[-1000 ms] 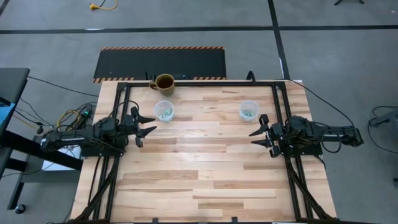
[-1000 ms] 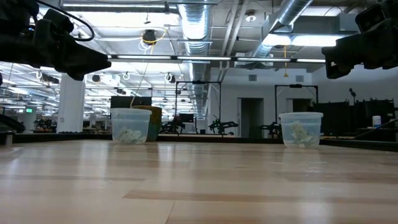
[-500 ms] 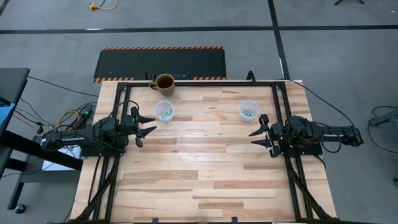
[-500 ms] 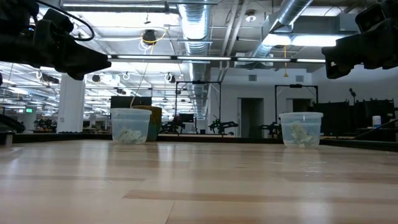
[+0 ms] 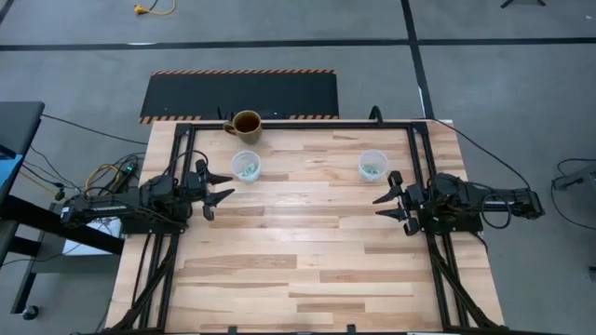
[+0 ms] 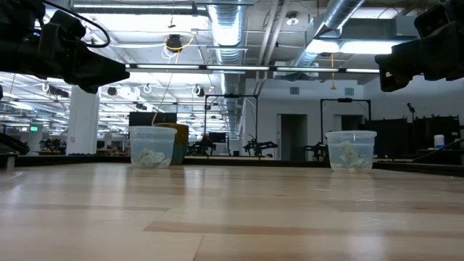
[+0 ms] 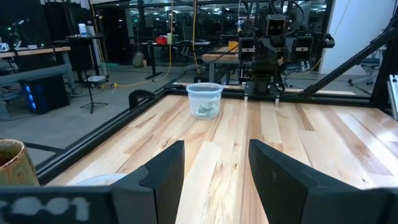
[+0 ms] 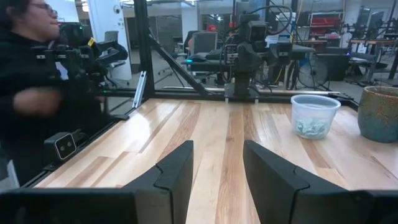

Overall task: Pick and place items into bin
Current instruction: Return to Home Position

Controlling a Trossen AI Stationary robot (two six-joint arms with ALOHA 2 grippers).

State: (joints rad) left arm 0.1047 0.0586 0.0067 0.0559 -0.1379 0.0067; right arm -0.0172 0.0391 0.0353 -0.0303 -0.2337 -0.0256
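Observation:
The small light-green and white wrapped pieces lie inside two clear plastic cups standing on the table: a left cup (image 5: 246, 166) (image 6: 152, 147) (image 8: 315, 116) and a right cup (image 5: 372, 165) (image 6: 351, 151) (image 7: 204, 101). No loose piece shows on the wood. My left gripper (image 5: 223, 187) (image 7: 214, 174) hovers open above the table, just near-left of the left cup. My right gripper (image 5: 382, 206) (image 8: 217, 174) hovers open, near-right of the right cup. Both point toward the table's middle and hold nothing.
A brown mug (image 5: 246, 123) (image 8: 379, 113) stands at the far edge, behind the left cup. A black frame (image 5: 298, 124) rims the table. Bare wood (image 5: 298, 242) spreads across the middle and near side. A person (image 8: 31, 93) shows beyond the table in the right wrist view.

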